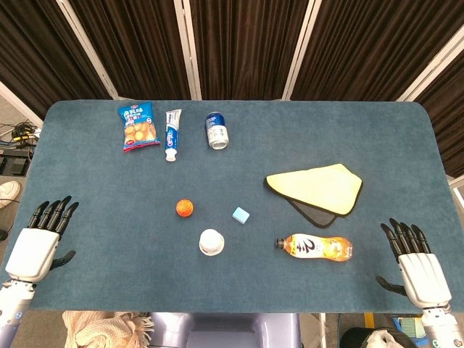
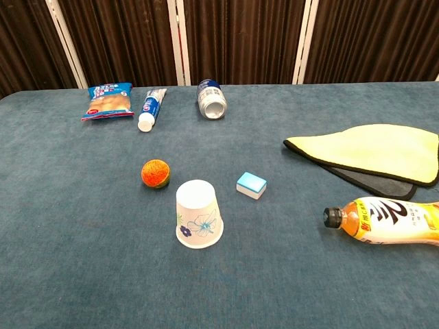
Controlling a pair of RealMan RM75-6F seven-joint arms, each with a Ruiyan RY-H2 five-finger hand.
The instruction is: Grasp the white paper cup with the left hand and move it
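Head view: white paper cup (image 1: 212, 242) upside down, lower centre of frame, near orange ball (image 1: 184, 208) and blue block (image 1: 241, 214). Left hand (image 1: 40, 243) lower left, right hand (image 1: 415, 264) lower right; both spread wide, holding nothing.

The table (image 2: 82, 260) wears a matt, slightly napped blue-green cloth. To the right of the pale, smooth-shelled left hand (image 1: 38, 243), the white paper cup (image 2: 197, 214) printed with flowers looks matt. The orange ball (image 2: 156, 173) beyond it is fuzzy. The small blue-and-white block (image 2: 251, 185) looks like smooth plastic. Nearer the right hand (image 1: 415, 264), the clear plastic bottle of orange drink (image 2: 391, 221) shines, and the soft yellow cloth (image 2: 374, 152) lies matt. Far off, the blue snack bag (image 2: 108, 100) is glossy film.
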